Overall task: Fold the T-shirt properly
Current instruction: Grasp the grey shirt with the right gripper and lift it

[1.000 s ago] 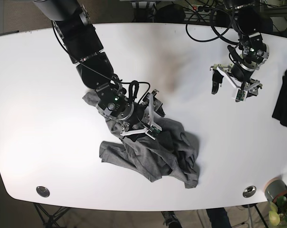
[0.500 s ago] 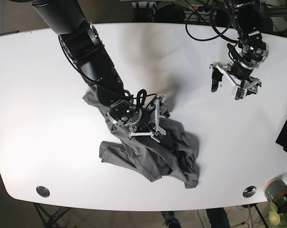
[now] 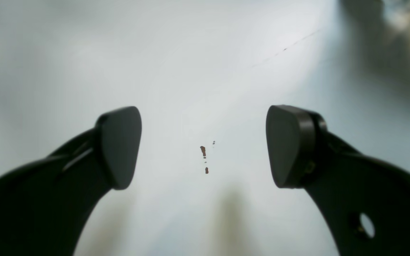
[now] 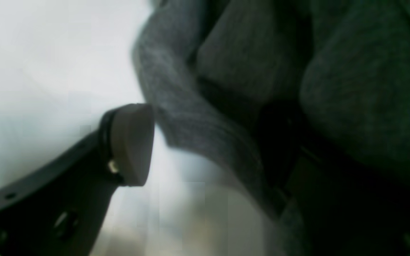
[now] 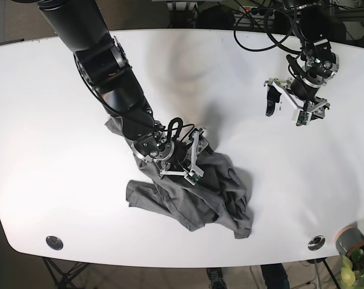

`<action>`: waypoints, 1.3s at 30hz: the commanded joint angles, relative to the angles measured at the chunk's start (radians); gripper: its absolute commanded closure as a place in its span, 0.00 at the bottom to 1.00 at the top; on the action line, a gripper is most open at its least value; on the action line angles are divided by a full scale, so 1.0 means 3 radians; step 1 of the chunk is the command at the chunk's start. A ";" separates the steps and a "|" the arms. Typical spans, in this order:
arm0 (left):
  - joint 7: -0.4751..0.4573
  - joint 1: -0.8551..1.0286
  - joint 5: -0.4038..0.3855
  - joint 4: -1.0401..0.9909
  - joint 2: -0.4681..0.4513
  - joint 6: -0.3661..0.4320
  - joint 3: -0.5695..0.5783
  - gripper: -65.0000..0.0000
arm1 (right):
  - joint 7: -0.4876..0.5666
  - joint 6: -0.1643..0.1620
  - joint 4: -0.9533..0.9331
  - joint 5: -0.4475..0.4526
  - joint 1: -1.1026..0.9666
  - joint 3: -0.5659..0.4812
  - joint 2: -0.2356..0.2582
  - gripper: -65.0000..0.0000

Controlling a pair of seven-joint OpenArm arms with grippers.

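Observation:
The grey T-shirt (image 5: 197, 195) lies crumpled on the white table (image 5: 49, 120), in front of the middle. My right gripper (image 5: 197, 158) is down on the shirt's upper edge. In the right wrist view the gripper (image 4: 205, 142) is open, with a thick fold of the shirt (image 4: 190, 117) between the jaws. One finger (image 4: 130, 142) shows on the left; the other is hidden behind fabric. My left gripper (image 5: 286, 113) hovers far right, open and empty. In the left wrist view it (image 3: 203, 145) is over bare table with small brown specks (image 3: 203, 151).
Two round metal fittings (image 5: 54, 242) (image 5: 316, 242) sit near the front edge. A potted plant (image 5: 354, 250) stands off the front right corner. Cables (image 5: 260, 24) hang behind the back edge by the left arm.
My right arm has swung and pushed its gripper lower into the shirt's upper edge. The left gripper has hardly moved. A dark cloth at the right edge has gone from view.

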 commanded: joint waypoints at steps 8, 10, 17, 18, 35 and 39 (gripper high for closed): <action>-0.0070 -0.0026 -0.0043 -0.0060 -0.0042 -0.0002 -0.0016 0.22 | 0.0028 0.0001 -0.0031 0.0016 0.0022 0.0002 -0.0012 0.64; -0.0070 -0.0031 -0.0043 -0.0060 -0.0042 -0.0002 -0.0016 0.22 | 0.0034 0.0001 -0.0031 0.0042 0.0006 0.0012 -0.0012 0.77; -0.0070 -0.0031 -0.0053 -0.0050 -0.0048 -0.0002 -0.0011 0.22 | -0.0038 -0.0004 0.0485 0.0047 -0.0290 0.0124 0.0003 0.96; -0.0070 -0.0031 -0.0053 -0.0045 -0.0048 -0.0007 -0.0011 0.22 | -0.0176 -0.0014 0.0710 0.0026 -0.0372 0.0196 0.0034 0.97; -0.0070 -0.0021 -0.0068 0.0272 -0.0027 -0.0012 0.0015 0.22 | -0.2038 0.0012 0.3764 0.0052 -0.0781 0.0912 0.0116 0.97; -0.0070 -0.0031 -0.0068 0.0513 -0.0027 -0.0012 0.0163 0.22 | -0.2130 0.0012 0.3922 0.0052 -0.0587 0.1025 0.0121 0.97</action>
